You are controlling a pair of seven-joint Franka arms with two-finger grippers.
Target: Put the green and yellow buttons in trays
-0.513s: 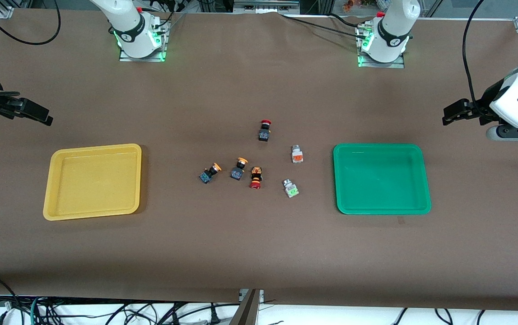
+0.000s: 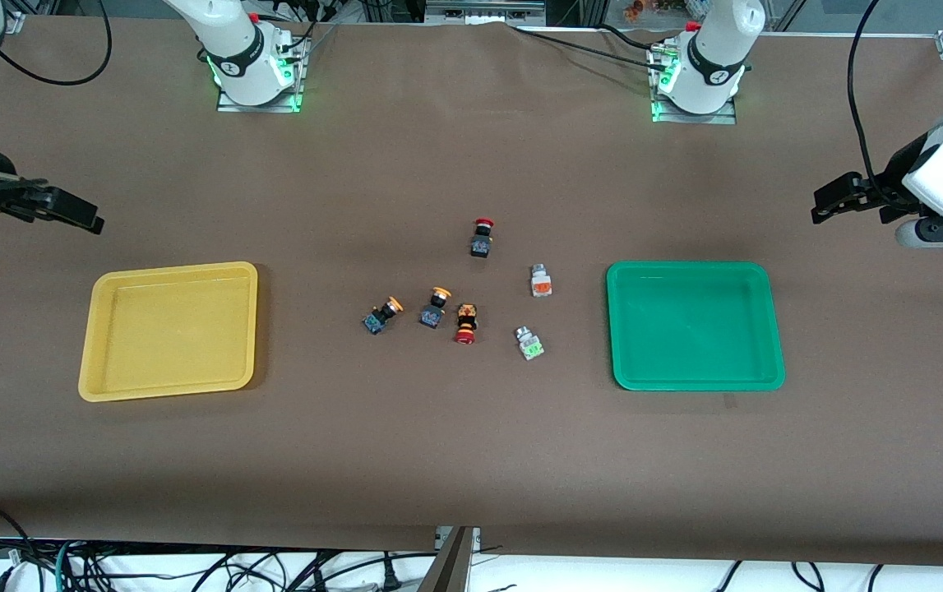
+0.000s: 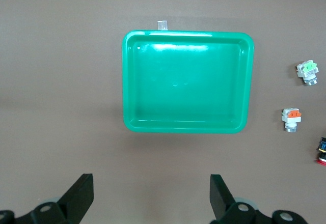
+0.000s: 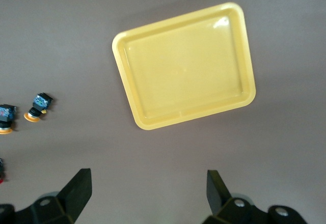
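Note:
Two yellow-capped switches (image 2: 381,316) (image 2: 436,307), a green-faced boxy switch (image 2: 529,344) and an orange-faced boxy switch (image 2: 541,281) lie mid-table between the yellow tray (image 2: 171,333) and the green tray (image 2: 695,326). Both trays are empty. My left gripper (image 2: 821,205) is open and empty over bare table at the left arm's end; its wrist view shows the green tray (image 3: 187,81) and both boxy switches (image 3: 307,72) (image 3: 292,118). My right gripper (image 2: 85,215) is open and empty over bare table at the right arm's end; its wrist view shows the yellow tray (image 4: 184,63) and both yellow-capped switches (image 4: 38,106) (image 4: 6,118).
A red-capped black switch (image 2: 482,238) lies farther from the front camera than the others. A red-capped switch with an orange-and-black body (image 2: 465,322) lies beside one yellow-capped switch. A small tape mark (image 2: 730,401) sits just nearer the camera than the green tray.
Both arms have barely moved. The switches and trays have not moved.

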